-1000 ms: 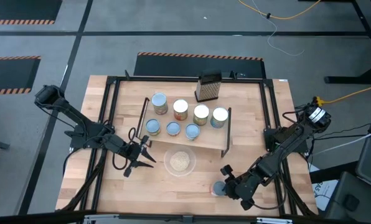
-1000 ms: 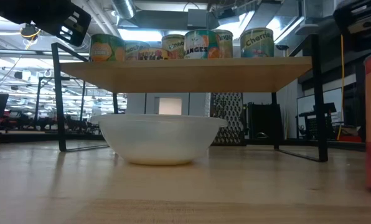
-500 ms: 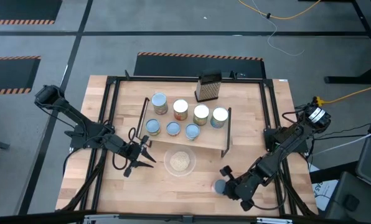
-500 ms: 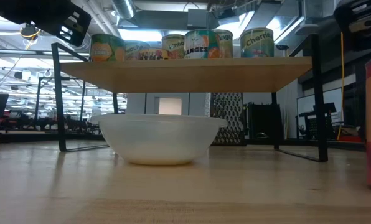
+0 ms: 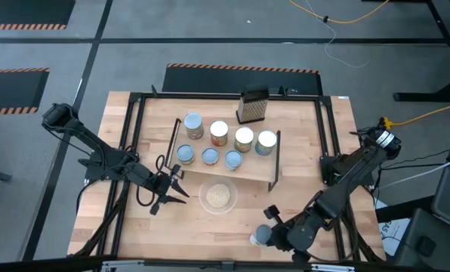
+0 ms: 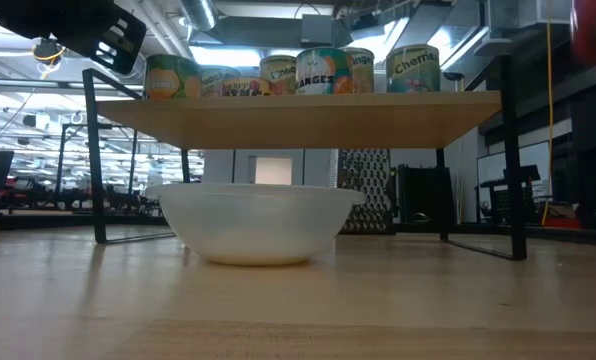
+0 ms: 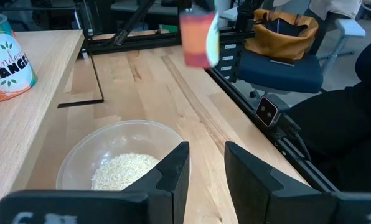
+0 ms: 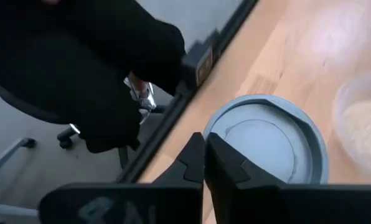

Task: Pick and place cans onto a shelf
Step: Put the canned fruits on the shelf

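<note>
Can [image 5: 260, 236] with blue-grey top sits near the table's [image 5: 331, 151] front edge, gripped between the right gripper's [image 5: 269, 234] fingers. Seven cans [image 5: 219, 133] stand on the shelf [image 5: 251, 172]. Left gripper [image 5: 181, 185], fingers slightly apart, holds nothing beside the bowl [image 5: 218, 196] of grains.

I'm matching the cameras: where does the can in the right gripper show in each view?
High view: held can by the table's near edge, right of the bowl.
Low view: red blur at the top right, off the table.
Left wrist view: red can in the air, beyond the bowl.
Right wrist view: its blue-grey top, beside the bowl.
Shared landmark: the bowl.
</note>
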Robot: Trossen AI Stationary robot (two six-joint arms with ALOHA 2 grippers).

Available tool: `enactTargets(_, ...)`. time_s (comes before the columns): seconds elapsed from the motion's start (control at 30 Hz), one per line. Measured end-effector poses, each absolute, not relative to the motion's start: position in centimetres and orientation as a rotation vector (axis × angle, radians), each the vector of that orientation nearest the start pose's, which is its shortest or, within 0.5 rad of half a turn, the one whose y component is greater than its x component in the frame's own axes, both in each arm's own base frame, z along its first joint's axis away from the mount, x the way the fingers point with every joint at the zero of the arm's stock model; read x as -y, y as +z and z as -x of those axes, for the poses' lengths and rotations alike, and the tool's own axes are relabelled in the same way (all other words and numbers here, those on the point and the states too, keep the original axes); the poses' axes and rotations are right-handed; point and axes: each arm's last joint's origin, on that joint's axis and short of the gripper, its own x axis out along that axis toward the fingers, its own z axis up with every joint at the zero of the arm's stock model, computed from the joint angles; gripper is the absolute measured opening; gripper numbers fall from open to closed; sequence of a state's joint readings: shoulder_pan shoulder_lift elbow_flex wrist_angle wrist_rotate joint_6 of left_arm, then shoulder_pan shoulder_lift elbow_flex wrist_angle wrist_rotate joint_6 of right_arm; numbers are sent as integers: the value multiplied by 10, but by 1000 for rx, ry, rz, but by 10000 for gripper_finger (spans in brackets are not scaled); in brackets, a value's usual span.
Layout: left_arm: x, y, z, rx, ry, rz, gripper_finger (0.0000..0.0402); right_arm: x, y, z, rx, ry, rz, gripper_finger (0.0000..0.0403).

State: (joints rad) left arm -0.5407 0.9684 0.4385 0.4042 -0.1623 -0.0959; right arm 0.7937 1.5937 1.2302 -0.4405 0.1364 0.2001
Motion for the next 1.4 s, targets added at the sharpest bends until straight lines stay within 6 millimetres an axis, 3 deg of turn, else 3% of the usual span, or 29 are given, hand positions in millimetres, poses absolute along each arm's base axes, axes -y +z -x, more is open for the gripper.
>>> enactTargets(0.17, 103, 237, -180, -137, -372, 51, 94, -238, 316, -250, -776, 524, 168, 7)
enactTargets(0.33, 103, 237, -180, -137, -372, 51, 94, -219, 359, -258, -764, 423, 169, 7)
enactTargets(0.6, 103, 237, -180, -137, -372, 51, 94, -171, 400, -265, -823, 226, 220, 8)
enactTargets(0.77, 103, 237, -180, -137, -372, 51, 94, -142, 398, -273, -904, 134, 215, 8)
enactTargets(0.97, 103, 237, -180, -137, -372, 51, 94, -114, 382, -281, -1016, 28, 200, 8)
enactTargets(1.4, 103, 237, -180, -137, -372, 51, 94, -82, 355, -295, -1106, -34, 128, 8)
